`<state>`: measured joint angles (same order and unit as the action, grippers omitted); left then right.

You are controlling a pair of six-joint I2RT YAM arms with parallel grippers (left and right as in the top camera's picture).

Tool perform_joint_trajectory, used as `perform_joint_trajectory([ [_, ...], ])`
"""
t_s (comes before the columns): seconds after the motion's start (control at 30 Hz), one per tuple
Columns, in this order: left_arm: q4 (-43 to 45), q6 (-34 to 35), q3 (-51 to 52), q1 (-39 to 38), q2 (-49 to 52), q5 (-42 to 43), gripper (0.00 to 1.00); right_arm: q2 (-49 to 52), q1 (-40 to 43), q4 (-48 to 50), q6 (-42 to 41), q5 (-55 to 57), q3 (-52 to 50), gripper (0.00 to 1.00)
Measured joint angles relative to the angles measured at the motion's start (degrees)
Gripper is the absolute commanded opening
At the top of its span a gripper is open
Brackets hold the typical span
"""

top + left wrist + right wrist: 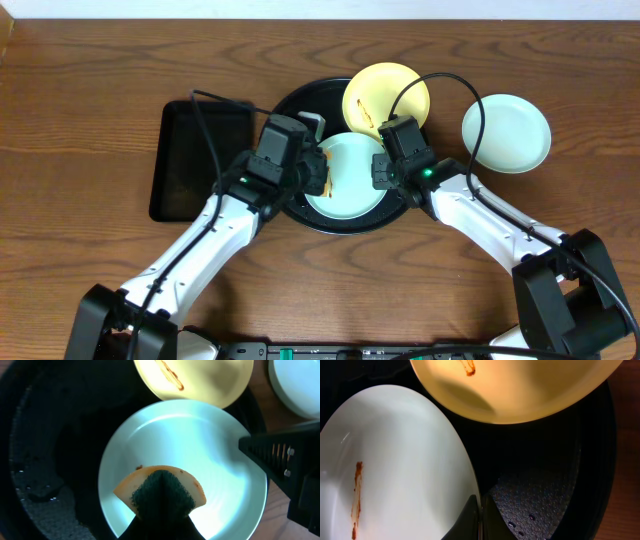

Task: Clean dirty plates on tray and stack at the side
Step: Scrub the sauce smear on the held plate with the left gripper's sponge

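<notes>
Progress stands at roughly a third, judging by how things lie. At the far left the small rectangular black tray point(185, 165) sits on the dark brown wood-grain tabletop point(90, 100), with open wood beyond and in front of it.

Next comes the left gripper point(318, 172), clenched on a yellow sponge with a dark green scouring face point(160, 491), which is held in the air above the left part of the pale mint-blue round plastic plate point(350, 190). That plate lies flat in the large round black tray with a raised rim point(300, 102). The right wrist view shows a thin brown streak point(356, 495) on it, so its cleaning looks unfinished. The right gripper point(382, 175) is pinched tight at this plate's right rim, apparently steadying it.

Behind, the pale yellow round plastic plate point(385, 95) leans over the round tray's far-right rim, with a brown smear point(170, 375) untouched on it. Furthest right, a second mint-blue plastic plate point(505, 132) rests alone on the wood, off the tray and looking clean: the start of the stack.

Room is tight inside the round tray. The two plates there lie edge to edge. The wood to the right of the set-aside plate is open, though a black cable point(450, 82) arcs between it and the yellow plate.
</notes>
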<state>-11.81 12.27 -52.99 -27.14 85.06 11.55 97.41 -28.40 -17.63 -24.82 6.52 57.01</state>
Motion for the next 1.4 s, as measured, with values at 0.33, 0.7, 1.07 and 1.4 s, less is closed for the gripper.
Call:
perform_joint_trajectory([
  [0.33, 1.99, 4.31, 0.04, -3.56, 4.83, -4.68, 0.07, 0.0, 0.0, 0.07, -0.39, 0.37, 0.0, 0.01],
  [0.7, 11.37, 6.03, 4.81, -5.55, 5.97, -7.48, 0.07, 0.0, 0.0, 0.07, -0.42, 0.55, 0.0, 0.01],
  [1.07, 17.03, 6.21, 6.69, -5.55, 9.07, -7.5, 0.07, 0.0, 0.0, 0.09, -0.44, 0.57, 0.0, 0.01],
  [1.4, 18.25, 7.13, 6.69, -5.55, 13.2, -7.45, 0.07, 0.0, 0.0, -0.02, -0.42, 0.57, 0.0, 0.01],
])
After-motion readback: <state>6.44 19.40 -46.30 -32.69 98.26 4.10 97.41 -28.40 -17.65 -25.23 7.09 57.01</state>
